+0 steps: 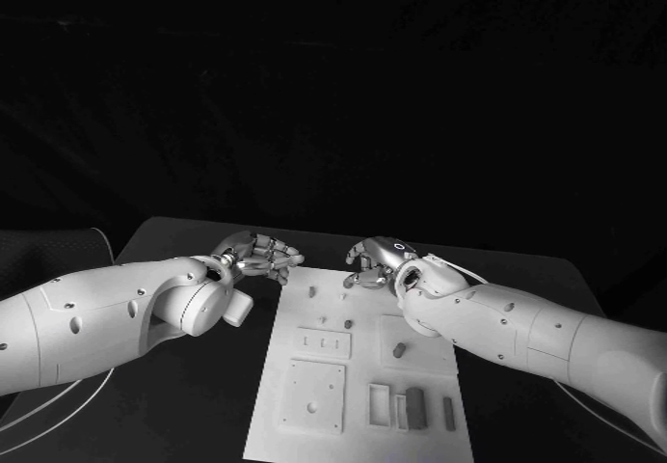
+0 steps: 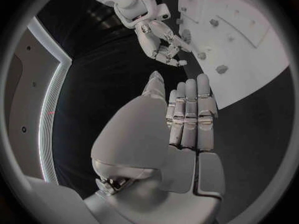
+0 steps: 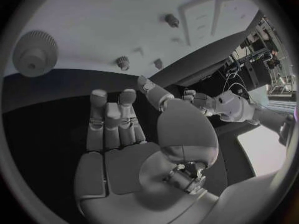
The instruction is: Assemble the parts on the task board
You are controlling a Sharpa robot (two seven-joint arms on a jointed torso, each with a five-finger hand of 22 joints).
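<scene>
At the far end of the task board (image 1: 417,352), both hands are hovering over the black tabletop (image 1: 181,386) just beyond the board's far edge, the left hand (image 1: 257,256) off its far left corner and the right hand (image 1: 378,262) at the far edge nearer the middle. Neither is holding anything: in the wrist views the left hand's fingers (image 2: 190,114) are lying straight and close side by side with the palm bare, and the right hand's fingers (image 3: 112,122) are lying likewise, thumb apart. In the head view both look loosely curled. The parts are sitting nearer the robot than the hands: small pegs (image 1: 317,319) standing on the far half of the board, a darker piece (image 1: 399,350) in a square recess, and two open trays and two dark bars lying flat at the near end. A gear (image 3: 35,52) is lying on the board near the right hand. The main risk, as I am judging it, is that the two hands are working very near each other and could clash if both reach for the same far corner. Another is that a broad hand coming down among such small pegs could knock one over or nudge the board askew on the smooth tabletop, since nothing visible is clamping it.
</scene>
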